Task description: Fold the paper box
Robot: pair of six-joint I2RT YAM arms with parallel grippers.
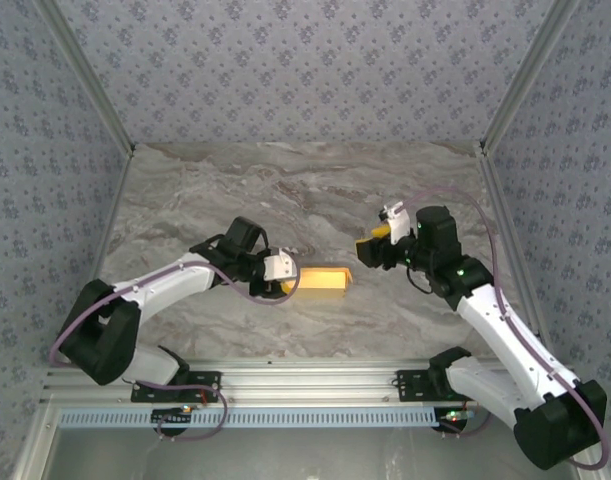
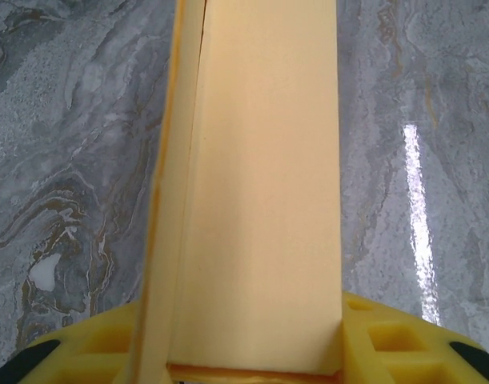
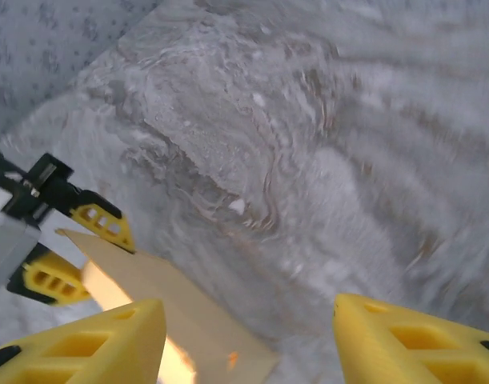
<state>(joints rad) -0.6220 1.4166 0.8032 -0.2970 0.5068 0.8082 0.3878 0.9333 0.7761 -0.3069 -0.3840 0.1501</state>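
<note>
1. Your left gripper [image 1: 285,277]: jaws clamped on the left end of the paper box [image 1: 325,279].
2. Paper box: yellow-orange, long, with raised side walls. It reaches rightward from that grip, near the middle of the marble table [image 1: 285,190]. The left wrist view shows a seam along one long edge.
3. Your right gripper [image 1: 370,250]: jaws wide apart, holding nothing, near the box's free right end and not touching it.
</note>
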